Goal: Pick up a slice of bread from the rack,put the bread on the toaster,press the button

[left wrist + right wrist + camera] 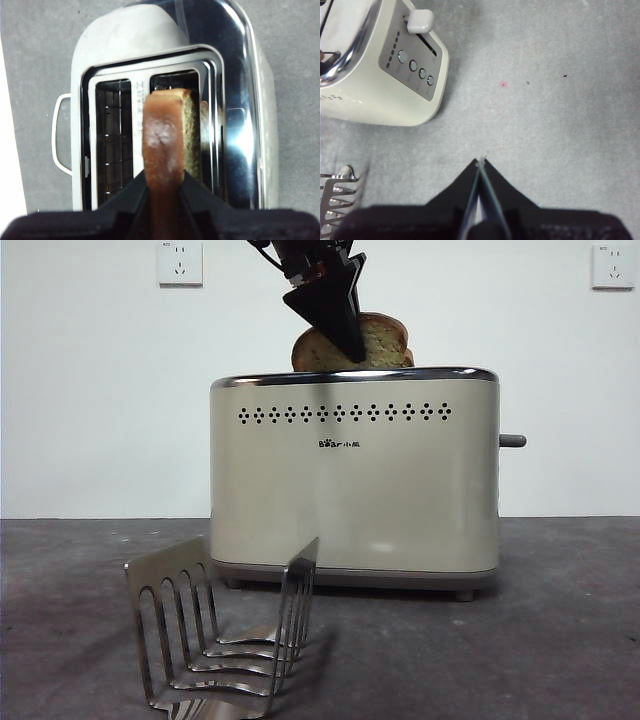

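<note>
The slice of bread (385, 340) stands on edge just above the cream toaster (355, 480), its lower edge hidden behind the chrome rim. My left gripper (345, 345) comes down from above and is shut on it. In the left wrist view the bread (162, 145) sits between the jaws of the left gripper (164, 186), over the toaster (115, 40) slot on the chrome-side. The grey button (512, 441) sticks out of the toaster's right end. The steel rack (225, 640) stands in front, with nothing in it. My right gripper (480, 162) hangs shut over bare table.
The right wrist view shows the toaster's control panel with round knobs (412, 65), the button (420, 21) above it, and a corner of the rack (335, 200). Two white wall sockets (180, 262) are on the back wall.
</note>
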`<state>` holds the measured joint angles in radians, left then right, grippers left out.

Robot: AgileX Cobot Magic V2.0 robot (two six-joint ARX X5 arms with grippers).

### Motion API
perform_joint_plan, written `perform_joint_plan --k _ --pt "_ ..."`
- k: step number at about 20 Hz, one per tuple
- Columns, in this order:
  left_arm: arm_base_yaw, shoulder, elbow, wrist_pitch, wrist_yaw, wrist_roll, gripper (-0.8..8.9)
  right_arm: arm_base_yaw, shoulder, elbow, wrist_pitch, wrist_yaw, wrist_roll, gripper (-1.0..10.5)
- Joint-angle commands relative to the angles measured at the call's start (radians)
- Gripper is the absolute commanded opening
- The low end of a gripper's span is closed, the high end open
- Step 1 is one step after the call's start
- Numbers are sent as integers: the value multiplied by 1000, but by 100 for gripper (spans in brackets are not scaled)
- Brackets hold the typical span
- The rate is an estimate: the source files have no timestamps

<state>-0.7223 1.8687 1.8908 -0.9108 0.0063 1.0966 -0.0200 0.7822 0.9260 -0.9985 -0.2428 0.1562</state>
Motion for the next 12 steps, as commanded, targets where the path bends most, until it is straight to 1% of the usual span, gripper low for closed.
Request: perform_joint_plan --k 1,5,6,8,9,10,12 --pt "2 30 -10 1 -5 -42 1 0 0 3 2 1 -12 2" --pt "2 29 -10 27 -6 -109 10 0 0 3 3 1 -13 1" --pt "2 29 -10 27 -6 -109 41 0 0 3 3 1 -12 1" --pt "2 25 -10 23 -6 -115 228 0 0 3 3 1 -13 1" --pt "2 21 -10 24 -6 -122 296 0 0 3 3 1 -12 1" --pt "2 14 -10 25 -6 -124 322 0 1 3 4 2 -12 1" --pt "2 -5 -10 26 -5 -124 322 0 1 3 5 12 -13 1"
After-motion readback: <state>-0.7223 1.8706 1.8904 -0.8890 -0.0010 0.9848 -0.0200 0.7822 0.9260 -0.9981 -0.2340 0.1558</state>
